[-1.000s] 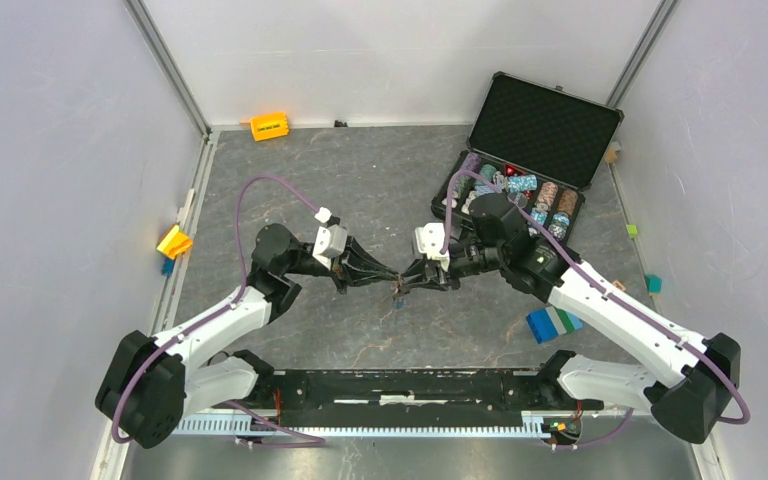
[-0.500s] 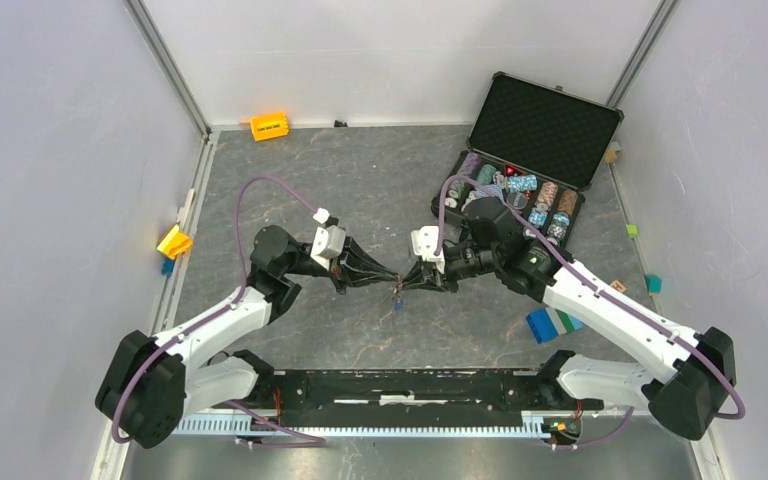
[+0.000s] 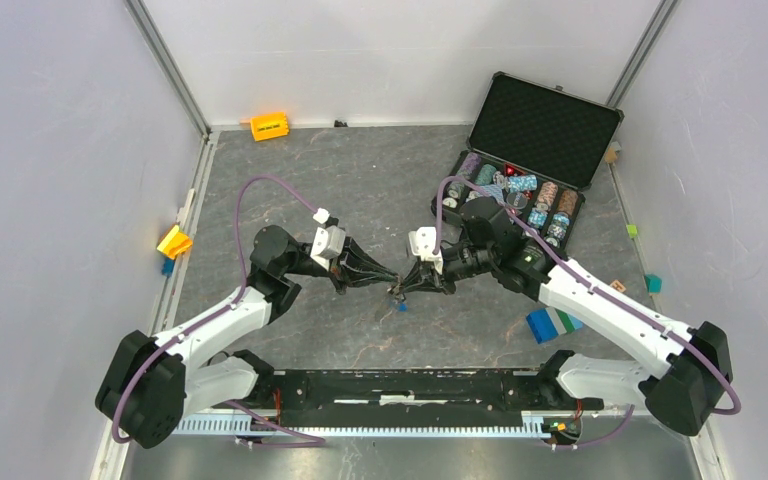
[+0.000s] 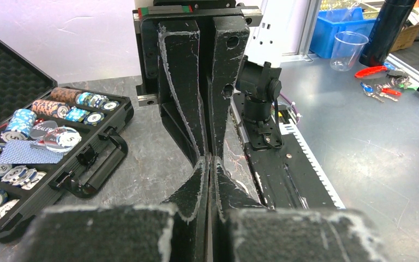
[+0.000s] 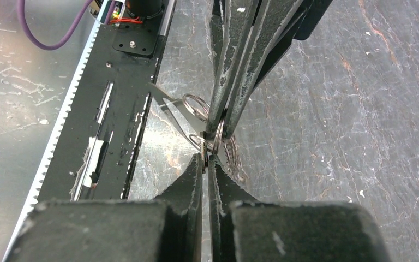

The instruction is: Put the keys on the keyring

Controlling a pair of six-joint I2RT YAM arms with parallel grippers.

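You've got L tool (image 5: pixel 221 130) & R tool (image 5: pixel 206 158) tip to tip, each pressed shut pinching the keyring (image 5: pixel 216 141), w/ a key (image 5: pixel 166 103) just beside.

Open bench (image 3: pixel 380 170) spreads across the frame's upper left — the chip case (image 3: pixel 545 125) walls off the upper right.

Grey table (image 3: pixel 360 190), chip case (image 3: pixel 545 128), orange block (image 3: pixel 269 126)

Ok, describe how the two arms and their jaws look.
Both the left arm and right arm have white links between bulky black joints, with a purple cable looping to each wrist, where a small white block sits. The jaws are long, black, tapered, their edges scuffed whitish.
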